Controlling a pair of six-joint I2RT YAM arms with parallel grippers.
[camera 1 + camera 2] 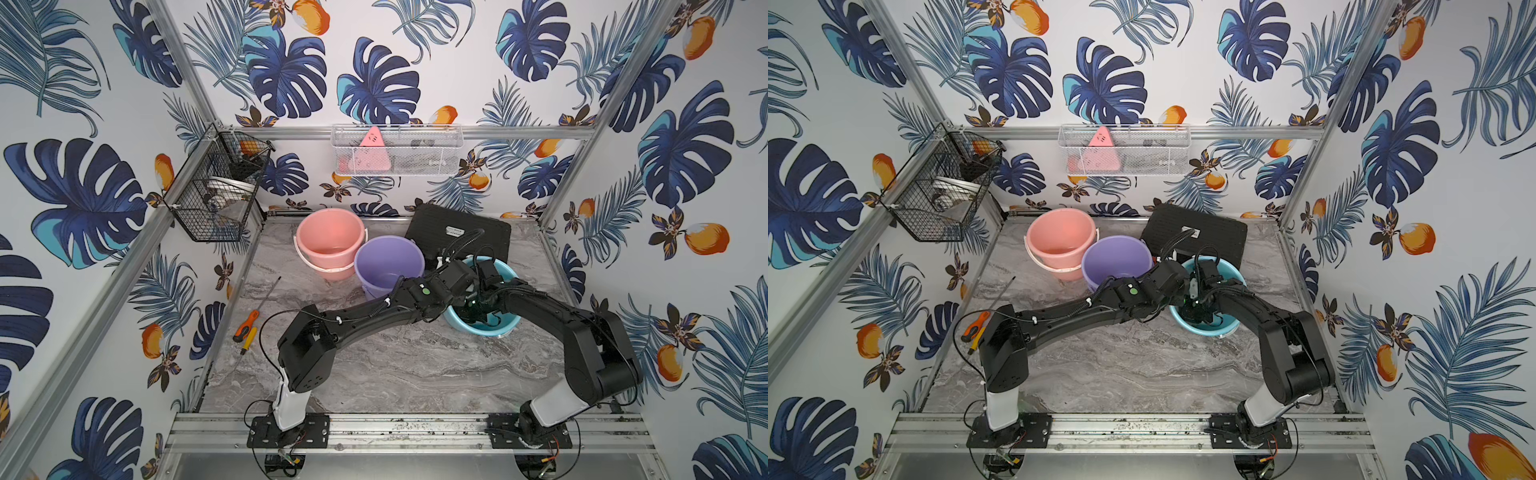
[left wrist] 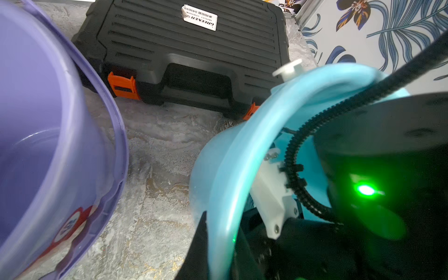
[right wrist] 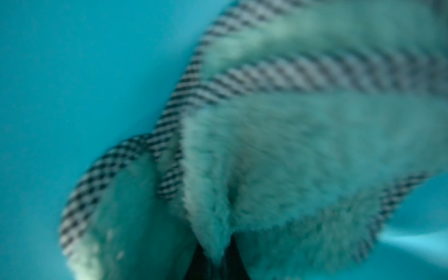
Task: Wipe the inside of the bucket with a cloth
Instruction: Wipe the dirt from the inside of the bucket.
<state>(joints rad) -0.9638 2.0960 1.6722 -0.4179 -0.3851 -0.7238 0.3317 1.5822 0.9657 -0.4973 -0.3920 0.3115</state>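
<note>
Right gripper pinches the cloth by a fold, deep inside the blue bucket; it looks soft, light, floppy. Left gripper clamps the thin, likely slippery rim

Top views bright and even; the right wrist view's cloth is blurred.

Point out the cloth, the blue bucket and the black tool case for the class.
cloth point(image 3: 303, 150): right wrist view, on its fuzzy face.
blue bucket point(image 1: 482, 331): a top view, on the near outer wall.
black tool case point(image 2: 169, 43): left wrist view, on the ribbed lid.
</note>
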